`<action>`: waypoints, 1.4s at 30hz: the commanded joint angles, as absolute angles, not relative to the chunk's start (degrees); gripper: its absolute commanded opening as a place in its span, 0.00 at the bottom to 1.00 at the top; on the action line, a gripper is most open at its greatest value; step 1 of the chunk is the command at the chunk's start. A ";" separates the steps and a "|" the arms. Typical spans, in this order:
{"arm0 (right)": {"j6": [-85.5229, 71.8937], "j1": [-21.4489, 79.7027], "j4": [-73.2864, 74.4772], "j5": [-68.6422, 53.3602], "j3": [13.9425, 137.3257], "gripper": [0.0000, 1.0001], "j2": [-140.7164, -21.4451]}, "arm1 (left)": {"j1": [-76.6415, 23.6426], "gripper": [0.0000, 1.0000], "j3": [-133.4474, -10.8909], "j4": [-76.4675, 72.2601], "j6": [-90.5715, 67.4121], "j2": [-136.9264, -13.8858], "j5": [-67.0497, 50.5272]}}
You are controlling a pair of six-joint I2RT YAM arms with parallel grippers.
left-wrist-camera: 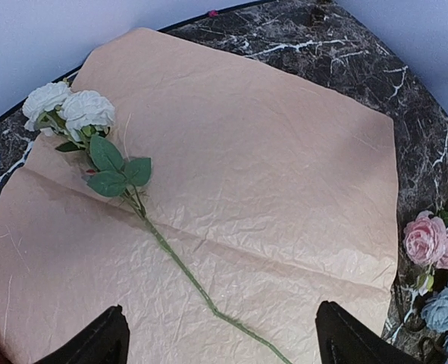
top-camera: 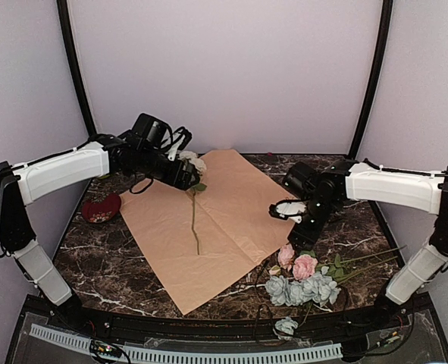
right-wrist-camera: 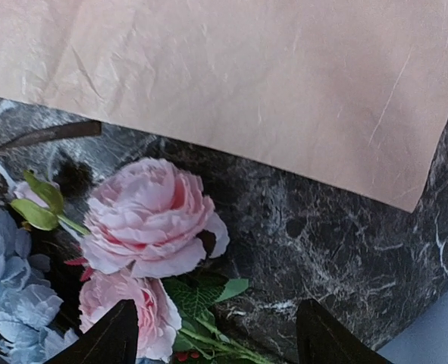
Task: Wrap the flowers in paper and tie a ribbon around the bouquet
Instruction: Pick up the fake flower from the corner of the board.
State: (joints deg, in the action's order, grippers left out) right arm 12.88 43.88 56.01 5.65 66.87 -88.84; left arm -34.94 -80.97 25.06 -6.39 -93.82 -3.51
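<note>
Right wrist view: probably gathering flowers (right-wrist-camera: pixel 148 220) onto paper (right-wrist-camera: pixel 246 76); hovering right gripper (right-wrist-camera: pixel 216 337) spread, empty, just above them; next needing lowering and closing around one.

Looks like you're in a robot lab cell: pale walls (top-camera: pixel 224 68) and black posts (top-camera: pixel 75 68) box in a marble bench (top-camera: pixel 106 250), with the left arm (top-camera: pixel 61 171) and right arm (top-camera: pixel 394 186) bolted at its near edge.

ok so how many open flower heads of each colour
white heads: 2
pink heads: 2
pale blue heads: at least 3, bunched too tightly to split
total: at least 7
</note>
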 commanded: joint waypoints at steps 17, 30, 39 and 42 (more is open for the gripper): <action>22.37 34.07 58.05 25.72 41.40 0.58 -77.32 | -34.89 0.88 -74.37 25.60 1.22 -88.82 -5.25; 24.03 33.34 53.19 26.57 44.83 0.32 -90.07 | -34.89 0.88 -73.57 25.37 2.00 -87.48 -4.75; 25.27 33.61 54.04 32.14 47.67 0.00 -92.67 | -34.87 0.88 -73.37 25.21 2.28 -87.88 -5.03; 25.76 33.60 54.59 34.29 48.34 0.00 -89.36 | -34.89 0.88 -73.39 25.40 2.52 -87.98 -4.44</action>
State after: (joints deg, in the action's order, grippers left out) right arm 25.04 33.63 54.48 30.28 46.74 -92.36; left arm -34.98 -73.87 25.41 1.41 -89.89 -4.47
